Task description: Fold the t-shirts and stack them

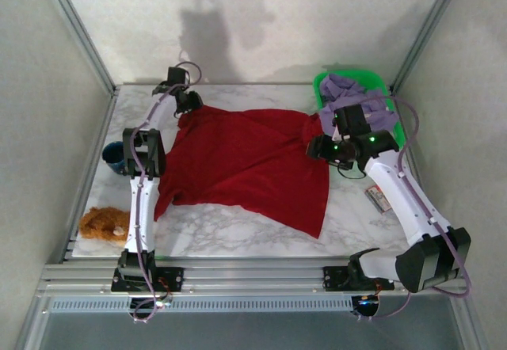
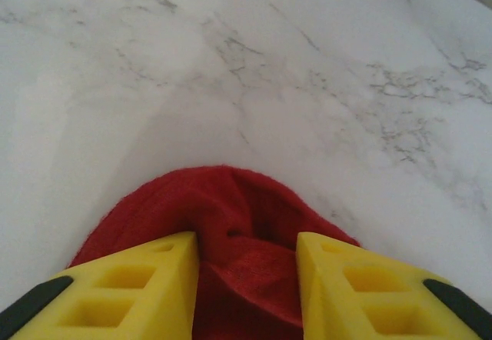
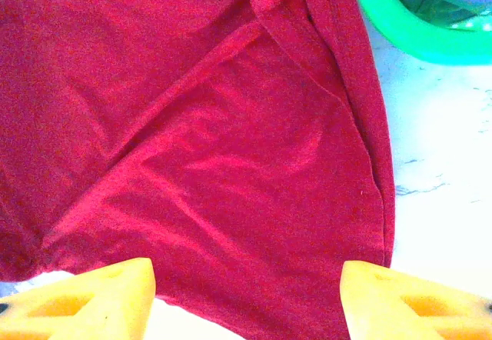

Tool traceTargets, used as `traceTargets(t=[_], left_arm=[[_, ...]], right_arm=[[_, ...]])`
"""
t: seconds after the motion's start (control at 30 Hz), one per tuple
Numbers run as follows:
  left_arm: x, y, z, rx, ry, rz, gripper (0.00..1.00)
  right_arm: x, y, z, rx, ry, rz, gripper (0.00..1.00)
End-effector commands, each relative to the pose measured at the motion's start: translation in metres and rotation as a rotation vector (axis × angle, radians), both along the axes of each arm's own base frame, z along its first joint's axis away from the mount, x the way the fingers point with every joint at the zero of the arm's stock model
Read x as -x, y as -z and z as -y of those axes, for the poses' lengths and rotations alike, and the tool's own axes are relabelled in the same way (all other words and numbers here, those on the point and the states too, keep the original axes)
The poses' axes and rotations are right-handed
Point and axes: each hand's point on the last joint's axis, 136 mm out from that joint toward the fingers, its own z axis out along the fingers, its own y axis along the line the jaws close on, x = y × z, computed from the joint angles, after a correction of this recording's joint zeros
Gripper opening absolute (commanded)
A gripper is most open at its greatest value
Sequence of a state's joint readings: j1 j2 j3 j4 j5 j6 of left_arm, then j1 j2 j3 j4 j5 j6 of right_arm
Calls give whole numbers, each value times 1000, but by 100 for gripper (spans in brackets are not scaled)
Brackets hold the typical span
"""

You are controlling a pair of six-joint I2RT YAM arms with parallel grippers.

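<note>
The red t-shirt (image 1: 245,160) lies spread over the middle of the marble table, wrinkled. My left gripper (image 1: 184,100) is at its far left corner. In the left wrist view its yellow fingers (image 2: 146,278) press from both sides on a bunched fold of the red cloth (image 2: 238,217), the left gripper (image 2: 246,241) part-way closed round it. My right gripper (image 1: 318,146) hovers open over the shirt's right side (image 3: 215,148), and the right gripper (image 3: 246,272) has nothing between its fingers. The lavender t-shirt (image 1: 352,97) sits crumpled in the basket.
The green basket (image 1: 360,73) stands at the back right, its rim (image 3: 407,28) close to the shirt's edge. A fuzzy orange-brown lump (image 1: 103,223) and a dark blue cup (image 1: 113,156) lie at the left edge. A small red and white packet (image 1: 379,199) lies under the right arm.
</note>
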State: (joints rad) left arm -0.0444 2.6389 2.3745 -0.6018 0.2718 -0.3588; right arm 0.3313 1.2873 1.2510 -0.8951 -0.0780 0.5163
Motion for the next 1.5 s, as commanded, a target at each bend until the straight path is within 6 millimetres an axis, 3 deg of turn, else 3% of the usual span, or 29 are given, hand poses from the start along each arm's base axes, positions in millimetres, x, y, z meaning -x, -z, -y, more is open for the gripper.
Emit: traceTargets(t=[0.0,0.07,0.17,0.23,0.33,0.43,0.5,0.63,0.83,0.9,0.97,1.07,1.1,1.17,1.23,1.37,1.47], left_arm=[[2,13,-5,-34,2,-13,26],[1,14,-4,-30,7,-12,12],[1,9,-4,-33,11,-6,0],[3,-4,-4,-45,12,9,0],[12,-44,-5,-75,14,73,0],[34,-87,-2,-66,16,149,0],[56,-101,4,-46,31,147,0],[120,-118,17,-63,53,143,0],[224,-100,35,-54,49,74,0],[255,-84,43,-24,42,36,0],[286,-55,51,24,33,-36,0],[317,-30,61,82,30,-90,0],[323,-27,64,92,34,-101,0],[333,-29,69,110,66,-111,27],[337,-39,66,87,78,-109,43],[319,-90,45,-3,54,3,56],[294,-117,34,20,38,57,58]], right_arm=[[4,-7,6,10,13,10,65],[4,-9,7,10,15,18,65],[5,-12,8,11,17,26,65],[5,-13,8,9,18,30,65],[5,-13,7,1,16,39,65],[4,-9,4,-18,16,40,65],[4,-7,1,-33,17,44,65],[5,-4,1,-46,24,53,65],[8,11,-1,-53,22,31,65],[7,16,-3,-62,27,23,65],[4,22,-6,-77,31,12,65],[-1,32,-12,-91,24,-12,65],[-2,35,-15,-93,19,-20,65],[-5,41,-19,-91,10,-34,65],[-7,46,-21,-88,6,-44,65],[-12,51,-24,-88,7,-47,65],[-14,49,-25,-89,7,-43,65]])
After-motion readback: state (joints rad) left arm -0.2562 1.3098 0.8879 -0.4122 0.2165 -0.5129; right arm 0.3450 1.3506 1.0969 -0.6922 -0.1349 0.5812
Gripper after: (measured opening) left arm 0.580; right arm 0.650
